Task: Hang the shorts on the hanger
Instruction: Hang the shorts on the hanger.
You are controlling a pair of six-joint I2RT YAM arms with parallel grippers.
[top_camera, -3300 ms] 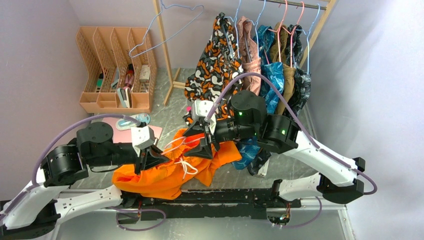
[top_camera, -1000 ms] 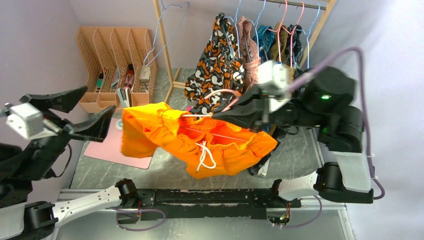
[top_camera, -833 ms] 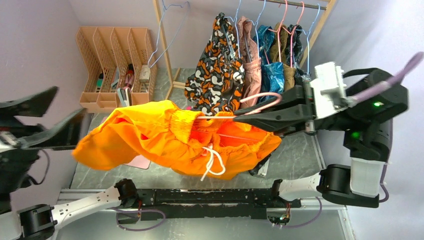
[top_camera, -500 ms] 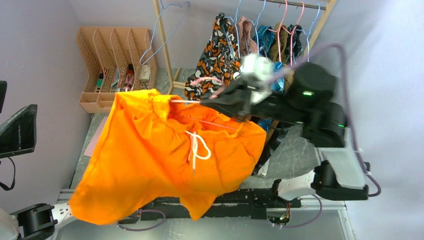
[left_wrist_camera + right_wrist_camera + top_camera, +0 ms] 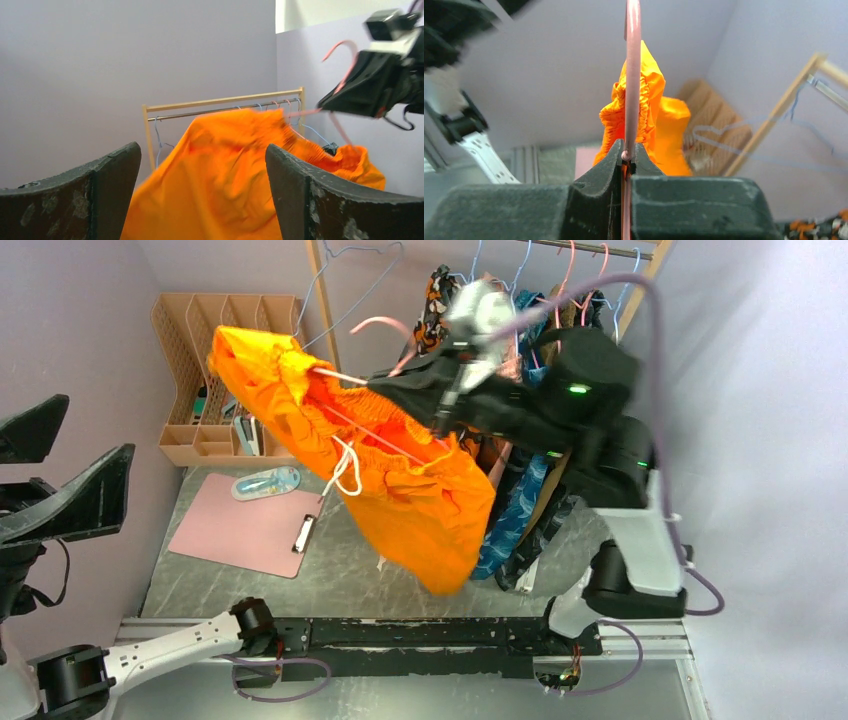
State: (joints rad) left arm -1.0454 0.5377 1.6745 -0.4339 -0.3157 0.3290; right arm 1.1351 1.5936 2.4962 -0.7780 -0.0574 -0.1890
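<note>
The bright orange shorts (image 5: 400, 470) hang by their waistband on the pink wire hanger (image 5: 385, 325), white drawstring dangling, high above the table. My right gripper (image 5: 385, 383) is shut on the hanger's wire; in the right wrist view the pink hanger wire (image 5: 632, 75) runs up from the closed right gripper (image 5: 626, 152), with the shorts (image 5: 659, 125) beyond it. My left gripper (image 5: 98, 427) is raised at the far left, open and empty, well apart from the shorts. The left wrist view looks through the open left gripper (image 5: 202, 150) at the blurred shorts (image 5: 225, 170) and the hanger's hook (image 5: 345, 47).
A wooden clothes rack (image 5: 325, 300) stands at the back with several hung garments (image 5: 560, 340) and a light-blue wire hanger (image 5: 340, 280). A peach file organiser (image 5: 220, 360) sits back left. A pink clipboard (image 5: 245, 530) lies on the grey table.
My right arm has lifted and swung the hanger with the shorts up and back toward the rack. The shorts' loose leg has swung from the near left to hang below. Left gripper has opened.
</note>
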